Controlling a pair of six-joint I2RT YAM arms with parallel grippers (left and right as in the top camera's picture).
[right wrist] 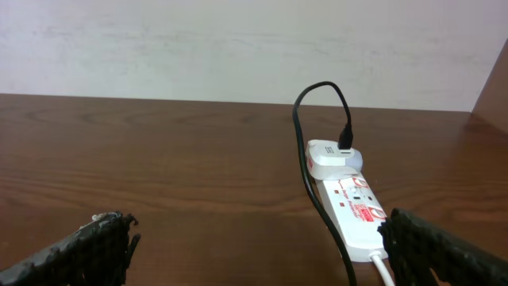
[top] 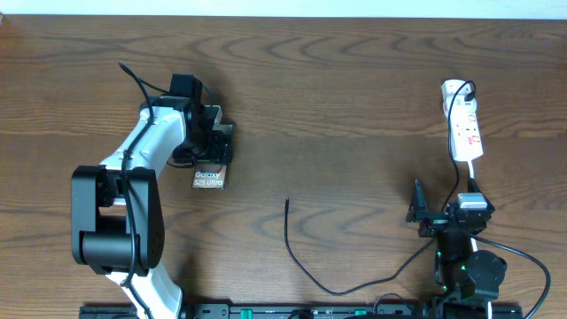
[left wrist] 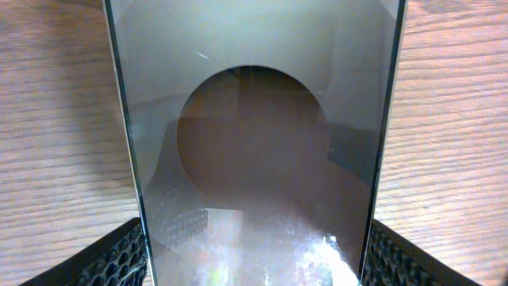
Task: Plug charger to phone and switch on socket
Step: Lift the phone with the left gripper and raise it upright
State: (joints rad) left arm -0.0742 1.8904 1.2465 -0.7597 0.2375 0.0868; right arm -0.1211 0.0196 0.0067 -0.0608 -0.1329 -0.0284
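The phone [top: 210, 177] lies on the table at the left, a bronze slab with white Galaxy lettering. My left gripper [top: 213, 146] is closed across its width; in the left wrist view the phone [left wrist: 254, 119] fills the space between both fingers [left wrist: 119, 254], its edges against them. The white socket [top: 463, 128] lies at the far right. The charger's black cable [top: 306, 266] runs from a white adapter [top: 455, 89] on the socket down across the table, and its free tip [top: 287, 202] rests mid-table. My right gripper [top: 445, 208] is open below the socket [right wrist: 353, 210], with nothing between its fingers.
The socket's white cord [top: 469, 173] runs back toward the right arm's base. The right arm's thicker black cable [top: 523, 257] loops at the near right. The table's back edge meets a pale wall [right wrist: 238, 48].
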